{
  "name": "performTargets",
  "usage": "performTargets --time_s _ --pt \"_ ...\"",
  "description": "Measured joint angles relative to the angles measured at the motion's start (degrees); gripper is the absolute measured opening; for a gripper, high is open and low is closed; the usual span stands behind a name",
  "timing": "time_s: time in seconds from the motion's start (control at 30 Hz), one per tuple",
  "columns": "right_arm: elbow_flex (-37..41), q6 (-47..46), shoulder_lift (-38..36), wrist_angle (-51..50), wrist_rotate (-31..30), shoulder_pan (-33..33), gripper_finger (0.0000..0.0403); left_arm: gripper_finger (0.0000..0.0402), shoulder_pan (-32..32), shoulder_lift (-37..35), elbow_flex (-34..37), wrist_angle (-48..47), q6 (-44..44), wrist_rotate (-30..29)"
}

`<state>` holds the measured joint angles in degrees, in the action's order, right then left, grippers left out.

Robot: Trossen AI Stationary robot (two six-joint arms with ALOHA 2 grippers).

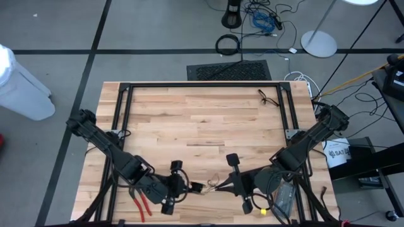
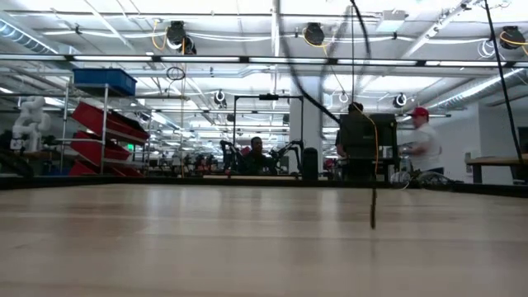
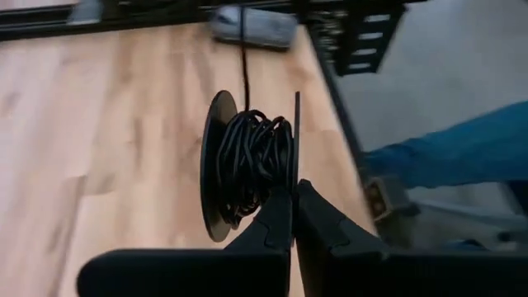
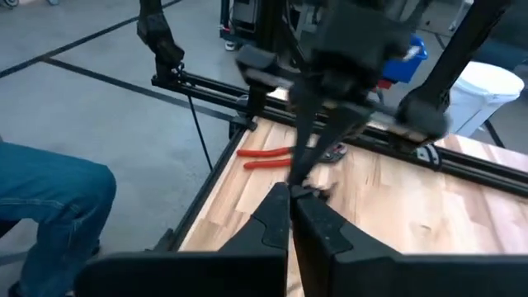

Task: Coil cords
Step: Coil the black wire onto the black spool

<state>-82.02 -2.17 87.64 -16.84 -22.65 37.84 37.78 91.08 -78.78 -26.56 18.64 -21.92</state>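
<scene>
Left end effector (image 3: 293,216), fingers together, clamps a spool's (image 3: 221,165) rim; cord (image 3: 252,161) wound on it shows only in its wrist view. Right end effector (image 4: 290,216) closed near the worktop's (image 1: 202,120) front edge, pliers (image 1: 140,205) beside the left arm.

Thin black cord (image 3: 252,161) sits wound in loops around a dark round spool, upright above the table.

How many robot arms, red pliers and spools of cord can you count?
Robot arms: 2 (left arm, right arm)
Red pliers: 1
Spool of black cord: 1
Total: 4
</scene>
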Motion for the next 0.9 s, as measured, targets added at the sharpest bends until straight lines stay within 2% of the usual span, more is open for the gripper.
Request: performTargets --time_s 0.27,0.5,0.9 --pt "-2.03 0.09 0.00 -4.97 -1.75 -1.09 0.0000 0.0002 -0.43 1.59 0.02 6.11 -5.50 8.07" --pt "-2.03 1.79 0.00 -4.33 -1.66 -3.35 0.0000 0.0002 -0.66 1.61 0.02 10.19 -7.73 10.13" --pt "-2.03 4.69 0.17 -1.08 -0.43 -6.27 0.0000 0.0002 -2.67 4.42 0.02 19.82 -18.77 14.82"
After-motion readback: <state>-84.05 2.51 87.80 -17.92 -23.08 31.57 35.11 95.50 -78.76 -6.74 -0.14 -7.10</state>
